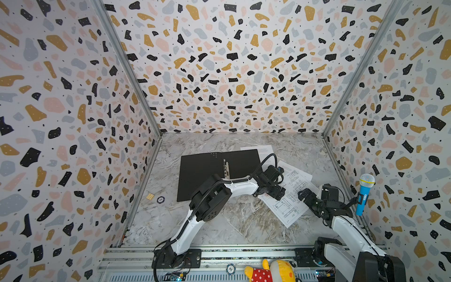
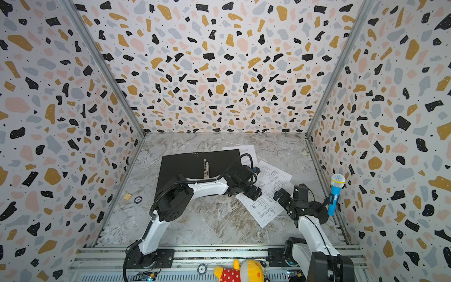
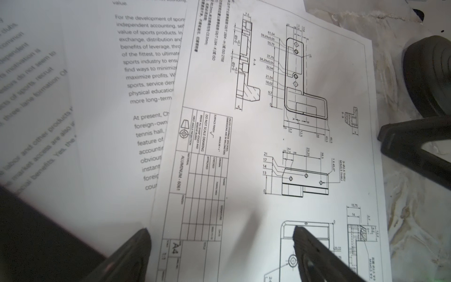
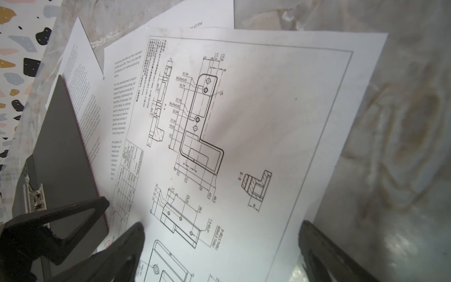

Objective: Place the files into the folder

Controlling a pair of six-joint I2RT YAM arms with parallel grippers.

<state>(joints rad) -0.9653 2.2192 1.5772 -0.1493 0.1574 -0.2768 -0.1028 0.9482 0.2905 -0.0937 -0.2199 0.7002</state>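
The left hand (image 3: 220, 232) stands with its jaws spread wide and grips nothing; it hovers just above the drawing sheet (image 3: 268, 136), over the side nearest the folder (image 1: 202, 175). The right hand (image 4: 222, 225) is likewise opened to its full spread and empty, poised low over the opposite side of the same sheet, so that the two hands face each other across it. This placement suggests the current step is acquisition of the top sheet: paper lying flat offers no edge to pinch, so one hand probably must press or slide it while the other takes the lifted edge. The drawing sheet lies skewed on top of the two text sheets (image 4: 122, 102), all three fanned out on the tabletop (image 1: 231, 219) to the right of the folder; the far text sheet appears to run under the folder's right cover. The folder lies open and flat, black inside upward, spine clip (image 1: 226, 168) exposed at its centre, ready to receive. None of the files is inside it yet.
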